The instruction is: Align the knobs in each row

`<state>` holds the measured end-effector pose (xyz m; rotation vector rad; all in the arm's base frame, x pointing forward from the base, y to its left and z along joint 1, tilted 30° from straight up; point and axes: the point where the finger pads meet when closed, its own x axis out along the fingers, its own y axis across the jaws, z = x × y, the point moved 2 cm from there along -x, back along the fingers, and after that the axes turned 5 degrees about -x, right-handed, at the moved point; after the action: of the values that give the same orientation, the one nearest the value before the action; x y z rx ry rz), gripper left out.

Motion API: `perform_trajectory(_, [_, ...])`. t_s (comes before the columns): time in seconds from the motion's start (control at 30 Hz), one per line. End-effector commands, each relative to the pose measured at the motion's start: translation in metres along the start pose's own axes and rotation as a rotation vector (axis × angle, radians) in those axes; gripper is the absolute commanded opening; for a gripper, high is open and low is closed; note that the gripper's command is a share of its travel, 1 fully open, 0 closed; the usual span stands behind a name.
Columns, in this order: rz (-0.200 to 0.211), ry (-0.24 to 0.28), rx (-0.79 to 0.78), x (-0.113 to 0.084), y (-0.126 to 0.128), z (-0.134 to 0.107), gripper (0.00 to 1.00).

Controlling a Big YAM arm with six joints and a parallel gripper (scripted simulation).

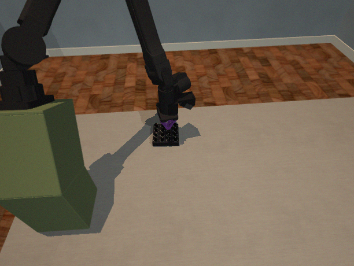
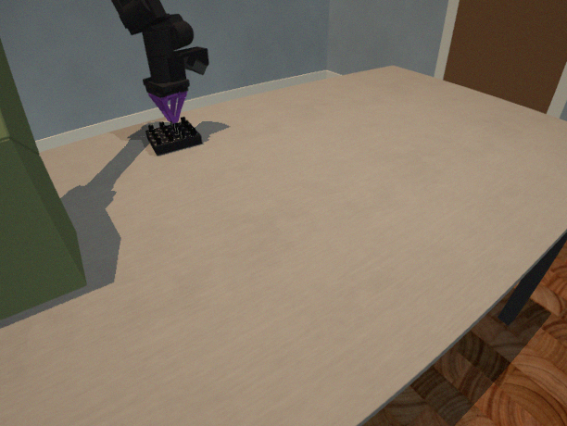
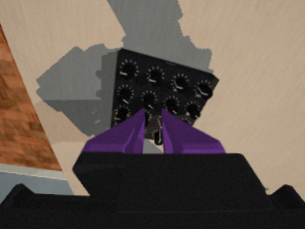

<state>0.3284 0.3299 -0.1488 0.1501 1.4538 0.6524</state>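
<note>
The black knob box point(image 1: 165, 144) point(image 2: 180, 147) point(image 3: 146, 60) stands flat on the table, turned at an angle in the wrist view. My gripper point(image 1: 168, 129) point(image 2: 174, 122) point(image 3: 152, 114) points down over it, its purple fingers open by a narrow gap, nothing held between them. In the wrist view the far row shows whole: a left knob point(image 3: 129, 71), a second knob point(image 3: 154, 77), a third knob point(image 3: 180, 84) and a right knob point(image 3: 204, 90). Another knob point(image 3: 157, 136) shows through the finger gap. The fingers hide parts of the nearer rows. Printed names are too small to read.
The green pedestal point(image 1: 29, 150) point(image 2: 28, 241) carries the arm at the left. The box stands near an edge of the table point(image 1: 231, 173) point(image 2: 324, 208) point(image 3: 249, 100), with wood floor beyond. The arm's shadow falls across and beside the box.
</note>
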Motion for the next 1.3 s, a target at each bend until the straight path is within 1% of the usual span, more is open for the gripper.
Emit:
perform_trajectory(0.0, [0.005, -0.03, -0.004, -0.025, -0.001, 0.013, 0.18])
perform_trajectory(0.17, [0.006, -0.029, -0.01, -0.033, 0.002, 0.012, 0.18])
perform_trajectory(0.2, [0.008, -0.026, -0.018, -0.032, 0.005, 0.011, 0.18])
perform_trajectory(0.27, [0.008, -0.026, -0.018, -0.032, 0.005, 0.011, 0.18])
perform_trajectory(0.33, [0.001, -0.008, -0.013, -0.026, 0.001, 0.005, 0.18])
perform_trajectory(0.43, [0.004, -0.017, -0.017, -0.026, 0.002, 0.008, 0.18])
perform_trajectory(0.67, [0.004, -0.018, -0.015, -0.026, 0.002, 0.008, 0.18])
perform_trajectory(0.7, [0.004, -0.018, -0.015, -0.026, 0.002, 0.008, 1.0])
perform_trajectory(0.77, [0.006, -0.026, -0.015, -0.034, 0.004, 0.011, 1.0])
perform_trajectory(0.83, [0.006, -0.026, -0.015, -0.034, 0.004, 0.011, 1.0])
perform_trajectory(0.9, [0.005, -0.031, -0.004, -0.039, -0.001, 0.012, 1.0])
perform_trajectory(1.0, [0.005, -0.03, -0.004, -0.05, -0.001, 0.012, 1.0])
perform_trajectory(1.1, [0.005, -0.031, -0.004, -0.067, -0.001, 0.011, 1.0])
perform_trajectory(1.27, [0.005, -0.031, -0.005, -0.104, -0.001, 0.01, 1.0])
